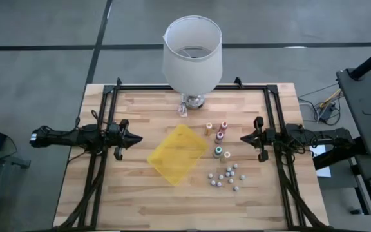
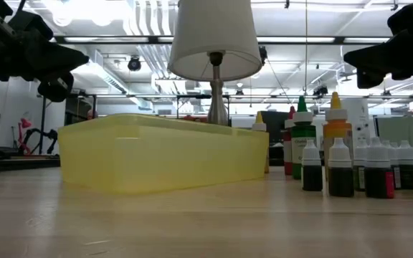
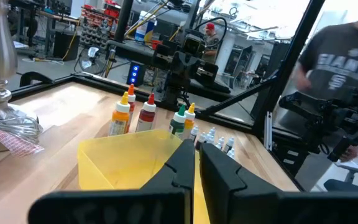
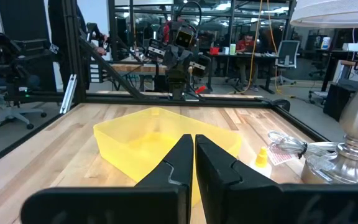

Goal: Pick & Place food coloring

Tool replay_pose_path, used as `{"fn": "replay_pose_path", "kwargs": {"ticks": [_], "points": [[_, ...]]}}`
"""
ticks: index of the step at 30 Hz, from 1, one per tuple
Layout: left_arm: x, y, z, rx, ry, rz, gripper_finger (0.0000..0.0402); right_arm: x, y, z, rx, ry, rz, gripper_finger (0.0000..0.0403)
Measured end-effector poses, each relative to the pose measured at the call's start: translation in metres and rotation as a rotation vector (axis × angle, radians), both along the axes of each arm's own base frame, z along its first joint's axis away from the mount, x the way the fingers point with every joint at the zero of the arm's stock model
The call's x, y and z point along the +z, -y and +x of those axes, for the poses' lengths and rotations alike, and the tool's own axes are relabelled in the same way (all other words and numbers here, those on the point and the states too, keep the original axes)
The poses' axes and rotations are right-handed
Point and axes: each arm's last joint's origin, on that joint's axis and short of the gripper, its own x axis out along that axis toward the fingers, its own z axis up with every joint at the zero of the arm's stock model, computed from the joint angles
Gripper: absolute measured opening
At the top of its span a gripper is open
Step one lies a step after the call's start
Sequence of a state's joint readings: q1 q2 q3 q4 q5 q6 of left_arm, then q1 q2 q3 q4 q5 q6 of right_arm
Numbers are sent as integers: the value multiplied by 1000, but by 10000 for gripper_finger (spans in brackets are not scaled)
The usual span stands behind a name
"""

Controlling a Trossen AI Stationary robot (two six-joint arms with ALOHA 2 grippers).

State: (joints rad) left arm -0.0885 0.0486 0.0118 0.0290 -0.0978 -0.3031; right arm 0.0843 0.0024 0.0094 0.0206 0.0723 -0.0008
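Both grippers hang above the table with their fingers pressed together and nothing between them. Left gripper (image 1: pixel 134 138) sits at the left side of the table, its tip pointing toward the middle; in its own wrist view the two dark fingers (image 3: pixel 180 163) meet over the far edge of the tray (image 1: pixel 178 153). Right gripper (image 1: pixel 245 138) sits at the right side, pointing back across at the other, and its fingers (image 4: pixel 180 160) likewise meet in its wrist view, with the tray beyond them.

Bottles (image 1: pixel 219 136) of food coloring stand upright on the wood between the tray and the right gripper, nearer the right gripper than the left. Seen from above they form a short cluster: one with a yellow-orange cap (image 1: pixel 209 129), two with reddish caps just beside it, one with a green cap (image 1: pixel 218 152) nearest the tray's corner, and one with a pale yellowish cap beside the green one. None touches either gripper. From table height the green and orange tips (image 2: pixel 335 100) rise to the right of the tray.

Nearer the front edge, a scatter of small pale-capped vials (image 1: pixel 226 176) stands apart from the bottles. A lamp (image 1: pixel 192 55) with a white shade stands at the table's back edge, behind the tray. In the left wrist view a person in a dark shirt (image 3: pixel 337 56) stands beyond the table's right side.
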Motion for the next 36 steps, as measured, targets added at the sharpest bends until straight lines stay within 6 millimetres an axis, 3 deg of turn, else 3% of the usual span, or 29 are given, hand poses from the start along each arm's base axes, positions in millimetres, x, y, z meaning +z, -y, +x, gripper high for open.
{"fn": "replay_pose_path", "kwargs": {"ticks": [25, 32, 36], "points": [[0, 0, 0, 0, 0, 0, 0, 0, 0, 0, 0, 0, 0, 9], [0, 0, 0, 0, 0, 0, 0, 0, 0, 0, -12, 2, -170, 9], [0, 0, 0, 0, 1, 0, 0, 0, 0, 0, -12, 3, -163, 9]]}}
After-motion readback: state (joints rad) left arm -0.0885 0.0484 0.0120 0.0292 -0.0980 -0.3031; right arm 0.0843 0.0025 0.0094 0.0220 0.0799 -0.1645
